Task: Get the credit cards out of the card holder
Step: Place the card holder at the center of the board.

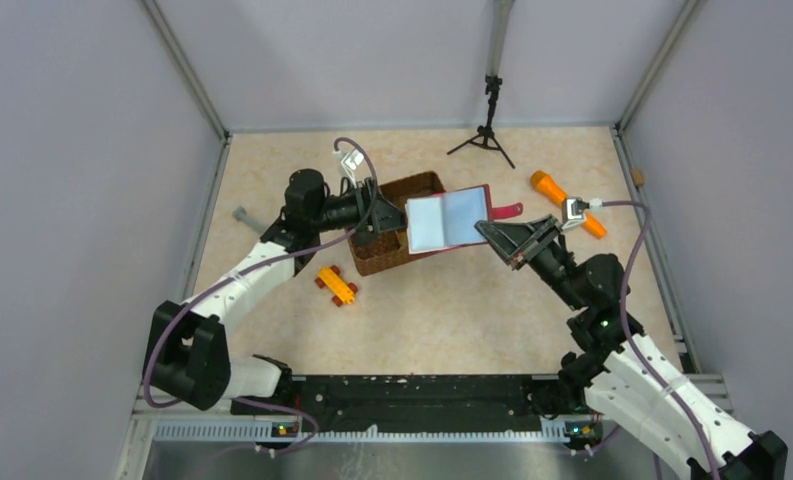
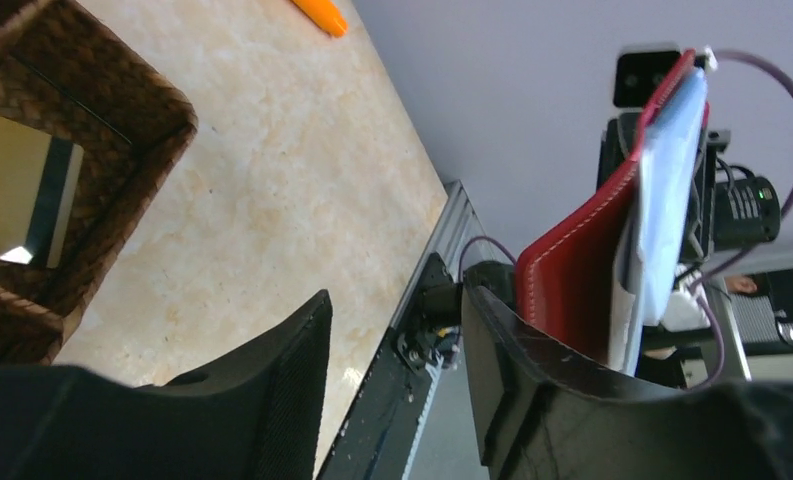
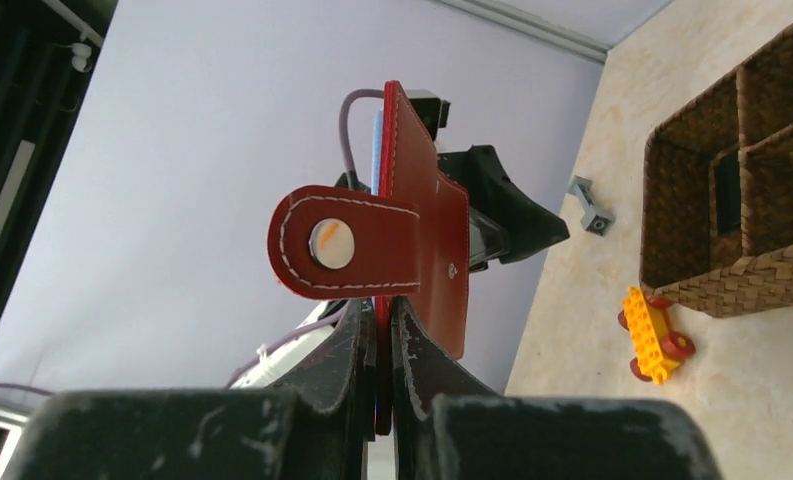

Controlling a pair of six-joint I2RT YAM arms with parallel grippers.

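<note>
Aloft, card holder (image 1: 450, 220): open, between grippers.
Right gripper (image 3: 384, 318): clamped on its edge.
Left gripper (image 2: 394, 300): jaws apart, holder beside one finger.

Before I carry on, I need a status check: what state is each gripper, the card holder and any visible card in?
Card holder: unfolded, held off the table.
Right gripper: shut on card holder's edge.
Left gripper: open, empty.
Basket: upright on the table.
Tan-gold card: out, lying in a basket compartment.
</note>
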